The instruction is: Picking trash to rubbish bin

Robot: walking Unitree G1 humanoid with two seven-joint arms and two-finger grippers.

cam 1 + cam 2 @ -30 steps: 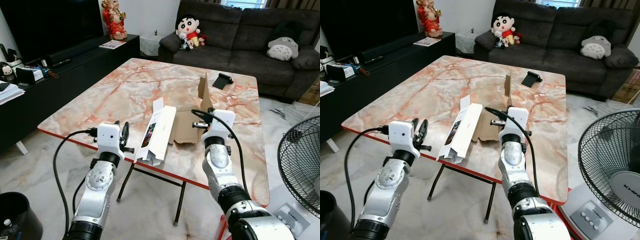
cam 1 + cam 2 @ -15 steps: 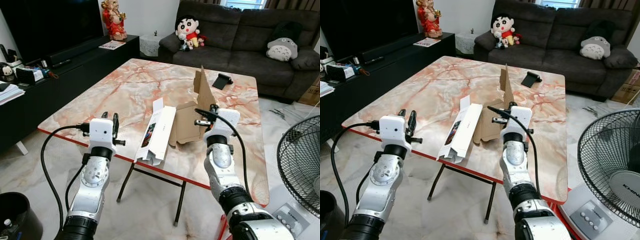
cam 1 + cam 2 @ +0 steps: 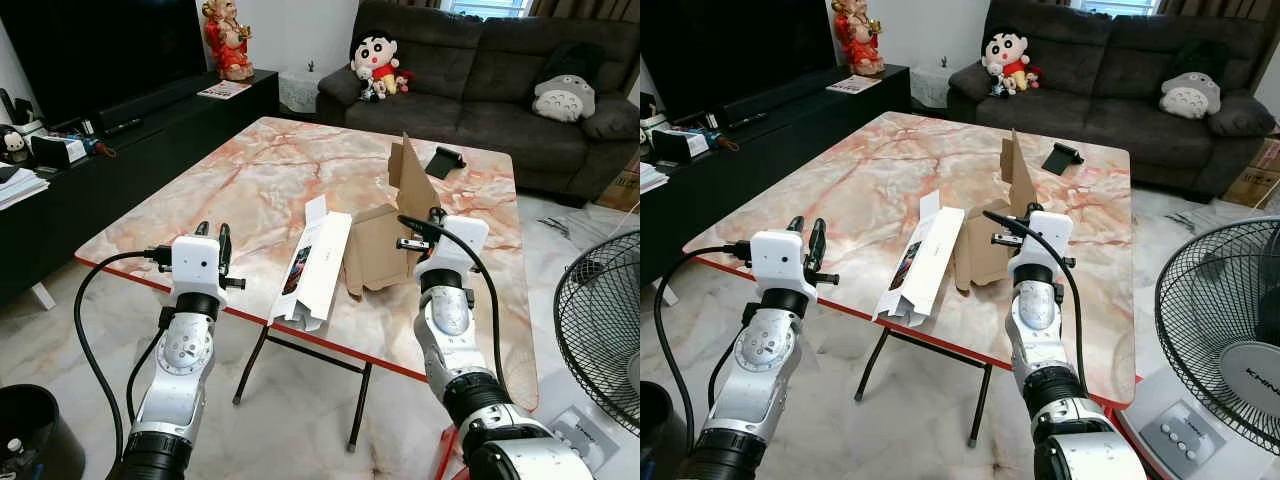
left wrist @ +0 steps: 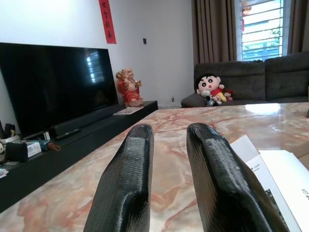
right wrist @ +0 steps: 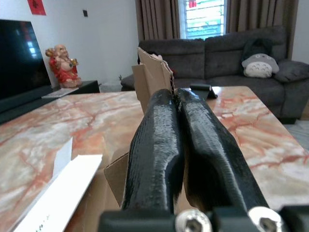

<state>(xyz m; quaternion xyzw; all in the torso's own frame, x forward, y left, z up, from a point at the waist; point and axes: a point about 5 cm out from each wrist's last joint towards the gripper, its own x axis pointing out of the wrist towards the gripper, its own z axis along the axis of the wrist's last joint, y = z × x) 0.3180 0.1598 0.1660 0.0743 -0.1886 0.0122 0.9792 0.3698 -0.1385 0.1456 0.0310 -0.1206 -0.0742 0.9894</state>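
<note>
A flattened brown cardboard box (image 3: 380, 245) lies on the marble table (image 3: 250, 180) with one flap (image 3: 408, 182) standing up. My right gripper (image 3: 428, 222) is shut on its right-hand edge; the right wrist view shows the cardboard (image 5: 147, 77) pinched between the closed fingers (image 5: 159, 121). A long white carton (image 3: 318, 262) lies flat beside it, reaching the table's near edge. My left gripper (image 3: 212, 238) hovers open at the near-left edge of the table, left of the carton and holding nothing; its fingers (image 4: 130, 164) stand apart.
A black rubbish bin (image 3: 25, 430) stands on the floor at the lower left. A black phone stand (image 3: 445, 160) sits at the table's far side. A standing fan (image 3: 600, 320) is close on the right. A TV console (image 3: 120, 130) runs along the left, a sofa (image 3: 500, 70) behind.
My right gripper has drawn the cardboard slightly right and tipped it up off the table. My left gripper has drifted left and farther from the white carton.
</note>
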